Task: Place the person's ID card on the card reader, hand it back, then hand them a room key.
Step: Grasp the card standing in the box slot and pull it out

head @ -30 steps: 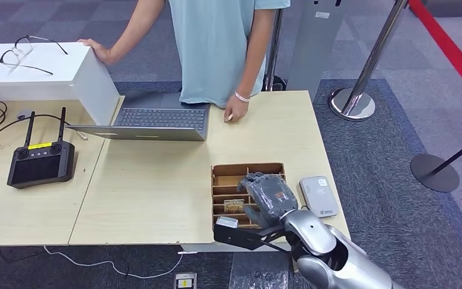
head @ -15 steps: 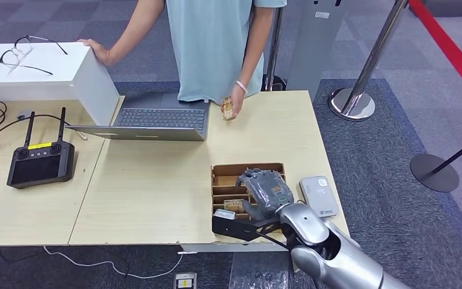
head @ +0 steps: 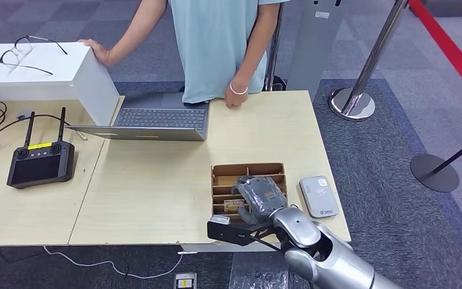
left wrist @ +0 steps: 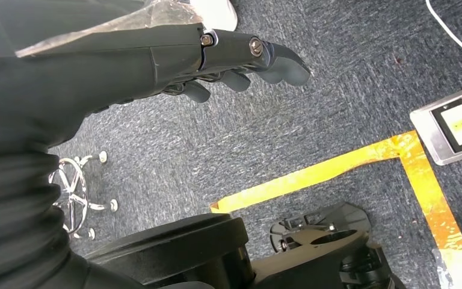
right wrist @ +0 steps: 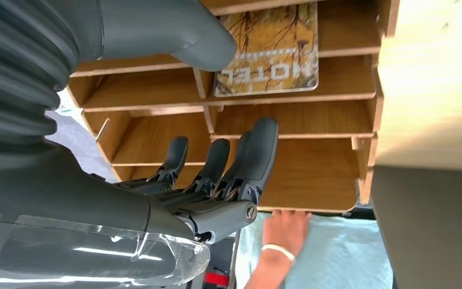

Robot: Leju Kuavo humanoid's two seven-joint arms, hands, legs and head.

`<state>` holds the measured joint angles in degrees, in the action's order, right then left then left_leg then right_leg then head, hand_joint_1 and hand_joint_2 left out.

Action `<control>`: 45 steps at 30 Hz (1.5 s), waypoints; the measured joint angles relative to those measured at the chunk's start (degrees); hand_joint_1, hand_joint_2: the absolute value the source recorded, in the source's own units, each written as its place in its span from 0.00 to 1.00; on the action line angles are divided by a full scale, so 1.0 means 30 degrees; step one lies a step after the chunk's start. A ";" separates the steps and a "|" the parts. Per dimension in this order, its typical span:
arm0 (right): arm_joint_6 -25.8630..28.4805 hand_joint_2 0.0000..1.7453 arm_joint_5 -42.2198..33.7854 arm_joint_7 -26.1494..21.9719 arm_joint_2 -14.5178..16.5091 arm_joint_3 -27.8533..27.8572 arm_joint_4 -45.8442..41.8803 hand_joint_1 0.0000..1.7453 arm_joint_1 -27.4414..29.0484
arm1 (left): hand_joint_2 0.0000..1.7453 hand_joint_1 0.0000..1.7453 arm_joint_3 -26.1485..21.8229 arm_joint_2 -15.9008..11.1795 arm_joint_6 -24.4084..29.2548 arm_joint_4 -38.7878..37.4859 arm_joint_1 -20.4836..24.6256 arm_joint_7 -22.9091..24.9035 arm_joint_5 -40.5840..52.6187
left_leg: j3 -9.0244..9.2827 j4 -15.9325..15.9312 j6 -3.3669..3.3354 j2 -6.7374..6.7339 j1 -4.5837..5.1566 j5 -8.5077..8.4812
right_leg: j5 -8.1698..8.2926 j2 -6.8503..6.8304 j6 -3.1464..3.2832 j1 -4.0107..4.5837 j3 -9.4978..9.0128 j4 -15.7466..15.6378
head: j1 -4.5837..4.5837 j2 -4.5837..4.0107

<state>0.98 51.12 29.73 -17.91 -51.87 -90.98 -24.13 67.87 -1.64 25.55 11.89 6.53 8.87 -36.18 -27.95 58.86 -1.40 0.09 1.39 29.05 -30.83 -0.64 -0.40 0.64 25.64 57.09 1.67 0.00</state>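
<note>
Right hand hovers over the wooden card rack, its dark fingers spread apart over the slots and its thumb beside the room key, holding nothing; left hand hangs over the carpet, fingers open and empty. From large to small: the table carries everything; a person in a light blue shirt stands at its far edge, one hand on a white box and the other hand, with a wristband, resting at the table's edge; whether that hand holds the ID card cannot be told. An open laptop sits in front of the person; a black controller with two antennas lies to the left; the rack stands near the front edge, with the key, printed HOTEL, standing tilted in one slot; the grey card reader lies just right of the rack, nothing on it; glasses rest on the white box.
</note>
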 joint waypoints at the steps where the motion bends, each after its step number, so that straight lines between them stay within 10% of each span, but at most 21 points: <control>1: 0.0007 1.00 -0.0004 -0.0015 0.0029 -0.0036 0.0060 0.45 0.0000 | 1.00 0.00 0.0000 0.0000 0.0000 0.0000 -0.0001 0.0000 0.0002 | 0.0000 0.0000 0.0000 0.0000 0.0000 0.0000 | 0.0000 0.0000 0.0000 0.0000 0.0000 0.0000 | 0.0000 0.0000; 18: 0.0104 1.00 -0.0026 -0.0131 0.0313 -0.0220 0.0725 0.45 0.0009 | 1.00 0.00 0.0000 0.0000 0.0000 0.0000 -0.0004 0.0000 0.0002 | 0.0001 0.0000 0.0000 -0.0001 0.0000 0.0000 | 0.0000 0.0000 0.0000 0.0000 0.0000 0.0000 | 0.0004 0.0000; 32: 0.0237 1.00 -0.0104 -0.0140 0.0453 -0.0231 0.0901 0.88 0.0032 | 1.00 0.00 0.0000 0.0000 0.0000 0.0000 -0.0004 0.0000 -0.0017 | 0.0002 0.0000 0.0001 -0.0001 -0.0001 -0.0001 | 0.0000 0.0000 0.0000 0.0000 0.0000 0.0000 | 0.0004 0.0000; 45: 0.0585 1.00 -0.0122 -0.0198 0.0459 -0.0233 0.0901 1.00 0.0098 | 1.00 0.00 0.0000 0.0000 0.0007 0.0000 -0.0005 0.0000 -0.0020 | 0.0005 0.0000 0.0002 -0.0002 0.0000 -0.0001 | 0.0001 0.0000 0.0000 -0.0001 -0.0002 -0.0001 | 0.0002 0.0000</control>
<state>2.73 50.76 29.14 -16.53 -52.57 -88.28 -23.84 67.87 -1.64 25.57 11.89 6.52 8.87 -36.24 -27.94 58.86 -1.40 0.08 1.39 29.05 -30.83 -0.63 -0.40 0.63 25.64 57.08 1.68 0.00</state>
